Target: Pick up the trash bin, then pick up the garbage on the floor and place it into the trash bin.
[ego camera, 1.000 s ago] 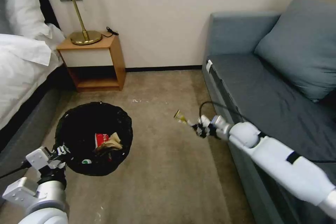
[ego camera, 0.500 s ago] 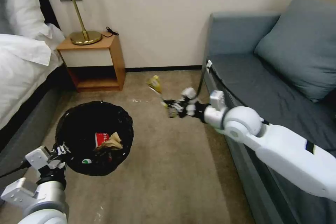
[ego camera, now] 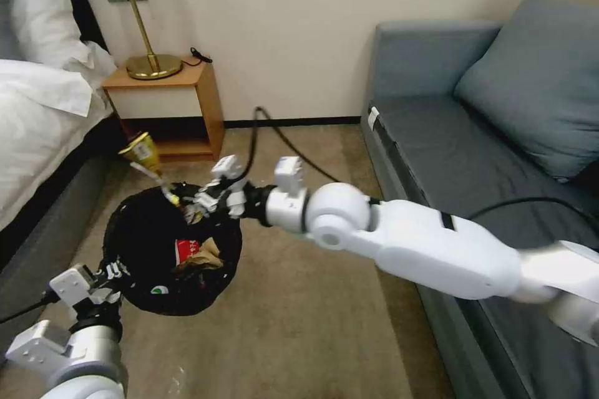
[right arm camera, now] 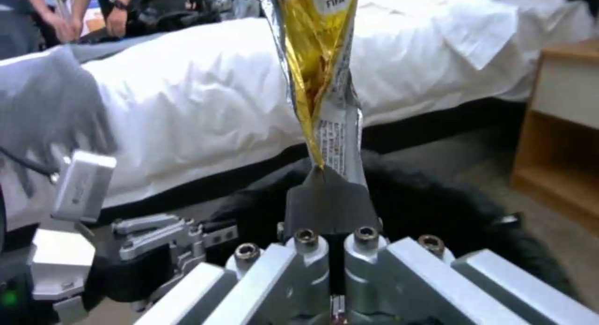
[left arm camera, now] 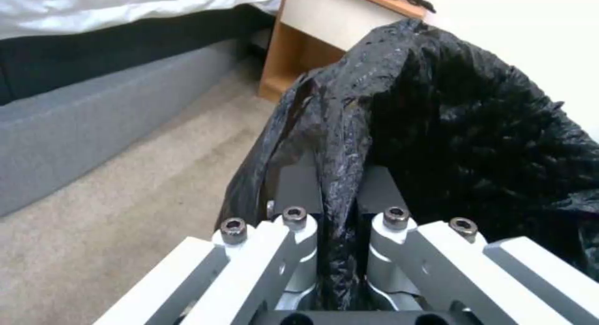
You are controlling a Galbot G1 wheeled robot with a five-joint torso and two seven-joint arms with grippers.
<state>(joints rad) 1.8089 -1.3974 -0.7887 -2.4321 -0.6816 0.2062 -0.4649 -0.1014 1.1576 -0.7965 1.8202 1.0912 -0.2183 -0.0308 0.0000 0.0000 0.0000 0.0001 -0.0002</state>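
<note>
Now above the trash bin (ego camera: 134, 243): right hand (ego camera: 176, 201) clamping crinkled gold snack wrapper (ego camera: 141, 153).

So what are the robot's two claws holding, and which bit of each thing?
The right gripper pinches the shiny gold snack wrapper by one end. The left gripper clamps the rim of the round bin's crinkled black plastic bag.

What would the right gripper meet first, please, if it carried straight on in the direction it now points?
Probably the bed. The right gripper, shut on the gold snack wrapper, points leftward across the far rim of the trash bin. Its height over that rim is hard to judge, so the rim could come first.
</note>
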